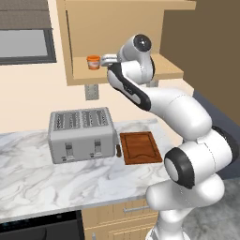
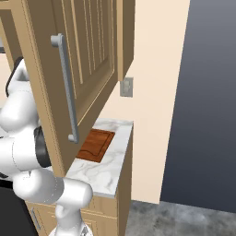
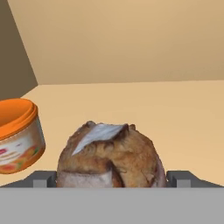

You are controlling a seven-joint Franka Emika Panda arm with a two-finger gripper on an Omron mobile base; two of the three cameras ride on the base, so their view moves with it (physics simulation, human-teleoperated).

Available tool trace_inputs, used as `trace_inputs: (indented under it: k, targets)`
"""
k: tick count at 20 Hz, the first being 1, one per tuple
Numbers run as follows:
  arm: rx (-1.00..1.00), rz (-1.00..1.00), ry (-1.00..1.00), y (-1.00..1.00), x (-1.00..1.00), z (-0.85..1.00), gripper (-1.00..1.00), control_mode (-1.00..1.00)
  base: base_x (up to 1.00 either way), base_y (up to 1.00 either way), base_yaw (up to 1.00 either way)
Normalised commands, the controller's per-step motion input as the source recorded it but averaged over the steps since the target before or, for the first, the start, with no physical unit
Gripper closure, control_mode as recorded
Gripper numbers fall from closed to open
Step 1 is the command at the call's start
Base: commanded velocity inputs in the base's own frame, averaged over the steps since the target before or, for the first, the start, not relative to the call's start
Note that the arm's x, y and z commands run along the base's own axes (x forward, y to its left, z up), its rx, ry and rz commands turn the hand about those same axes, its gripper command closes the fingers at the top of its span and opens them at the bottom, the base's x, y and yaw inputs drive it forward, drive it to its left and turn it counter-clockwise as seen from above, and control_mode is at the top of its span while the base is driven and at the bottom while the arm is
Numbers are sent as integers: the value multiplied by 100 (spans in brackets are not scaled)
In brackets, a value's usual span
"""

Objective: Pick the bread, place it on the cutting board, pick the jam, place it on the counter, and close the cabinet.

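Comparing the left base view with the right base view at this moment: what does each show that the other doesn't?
Left base view alone: the jam on the cabinet shelf, the toaster and the arm reaching into the cabinet. Right base view alone: the open cabinet door with its bar handle, seen from the front. Both: the bare cutting board on the counter, and the wall outlet.

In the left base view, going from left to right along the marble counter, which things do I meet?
Silver four-slot toaster → flat reddish-brown wooden cutting board → the robot's white arm.
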Motion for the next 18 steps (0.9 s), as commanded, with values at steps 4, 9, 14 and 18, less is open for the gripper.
trace_inputs:
  k: [4,9,14,18]
  targets:
    - [0,0,0,0,0,0,100,-100,0,0,0]
    - [0,0,0,-6,-24,0,100,-100,0,0,0]
    - [0,0,-3,-25,-62,0,100,-100,0,0,0]
    - [0,0,0,-29,-71,0,100,-100,0,0,0]
